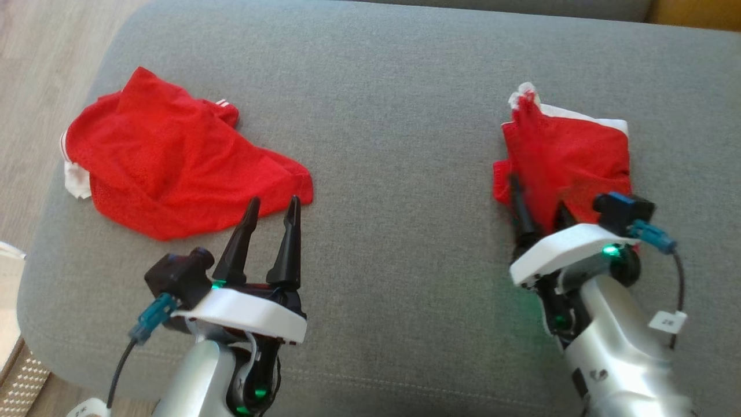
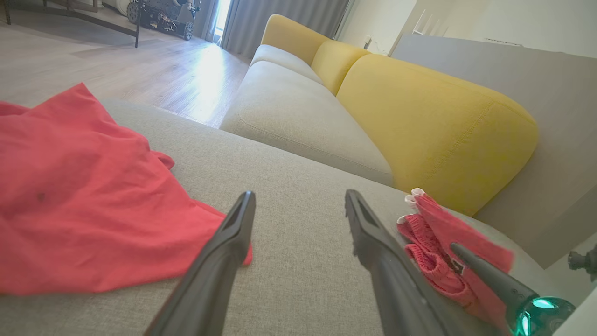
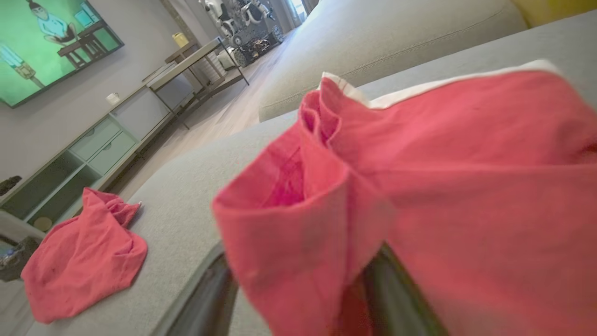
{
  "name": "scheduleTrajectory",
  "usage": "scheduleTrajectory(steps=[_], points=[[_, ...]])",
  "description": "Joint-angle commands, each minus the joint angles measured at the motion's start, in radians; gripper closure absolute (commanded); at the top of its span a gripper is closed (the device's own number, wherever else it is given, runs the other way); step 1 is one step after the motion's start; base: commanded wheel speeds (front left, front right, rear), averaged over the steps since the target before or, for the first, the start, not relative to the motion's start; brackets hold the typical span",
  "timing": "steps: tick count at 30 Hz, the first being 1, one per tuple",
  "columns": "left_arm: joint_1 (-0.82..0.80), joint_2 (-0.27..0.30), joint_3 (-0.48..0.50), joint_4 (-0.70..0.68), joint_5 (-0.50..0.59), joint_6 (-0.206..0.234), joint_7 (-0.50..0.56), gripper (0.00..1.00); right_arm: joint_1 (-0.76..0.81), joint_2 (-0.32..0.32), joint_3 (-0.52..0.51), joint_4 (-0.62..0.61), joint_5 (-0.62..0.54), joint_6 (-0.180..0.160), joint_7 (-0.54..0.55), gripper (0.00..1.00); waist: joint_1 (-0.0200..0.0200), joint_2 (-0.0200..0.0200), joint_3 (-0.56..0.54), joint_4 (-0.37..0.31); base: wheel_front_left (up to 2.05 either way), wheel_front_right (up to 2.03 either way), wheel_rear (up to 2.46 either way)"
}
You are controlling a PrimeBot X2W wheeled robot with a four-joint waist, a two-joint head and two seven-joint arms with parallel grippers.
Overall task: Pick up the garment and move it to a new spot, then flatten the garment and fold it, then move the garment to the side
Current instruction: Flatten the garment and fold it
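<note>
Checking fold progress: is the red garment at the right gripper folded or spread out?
Folded: the red garment is a compact, layered bundle with white trim at its far edge.

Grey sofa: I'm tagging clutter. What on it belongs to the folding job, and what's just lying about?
Job: folded red garment; right end effector, fingers astride its near edge.
Lying about: crumpled red garment, by the open left end effector.

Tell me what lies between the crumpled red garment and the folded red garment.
Bare grey cushion, as the head view shows; the crumpled red garment sits at its left, the folded red garment at its right.
</note>
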Motion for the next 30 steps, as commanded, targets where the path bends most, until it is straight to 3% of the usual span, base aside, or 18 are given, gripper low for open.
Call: scheduleTrajectory(steps=[1,6,13,19,25,30], points=[[-0.035,0.003,0.026,-0.035,-0.009,0.006,-0.012,0.00,-0.033,0.006,0.059,-0.033,0.012,0.007,-0.003,0.00,0.0000,0.0000,0.006,0.005,0.00,0.00,0.00],[-0.041,0.003,0.019,-0.036,-0.016,0.008,-0.012,0.00,-0.036,0.006,0.142,-0.038,0.017,0.007,-0.002,0.00,0.0000,0.0000,0.018,0.010,0.00,0.00,0.00],[-0.043,0.003,0.016,-0.032,-0.020,0.010,-0.012,0.00,-0.045,0.006,0.156,0.025,0.010,0.007,0.036,0.00,0.0000,0.0000,0.016,0.014,0.00,0.00,0.00],[-0.031,0.003,0.031,-0.025,-0.011,0.010,-0.012,0.00,-0.041,0.006,0.194,-0.011,0.069,0.007,0.039,0.00,0.0000,0.0000,-0.017,-0.017,0.00,0.00,0.00],[-0.021,0.003,0.050,-0.031,0.000,0.009,-0.012,0.00,-0.023,-0.029,0.157,-0.097,0.087,0.007,-0.003,0.00,0.0000,0.0000,-0.055,-0.058,0.00,0.00,0.00],[-0.005,0.003,0.064,-0.043,0.008,0.009,-0.012,0.00,0.012,-0.081,0.074,-0.186,0.019,0.007,-0.043,0.00,0.0000,0.0000,-0.081,-0.092,0.00,0.00,0.00]])
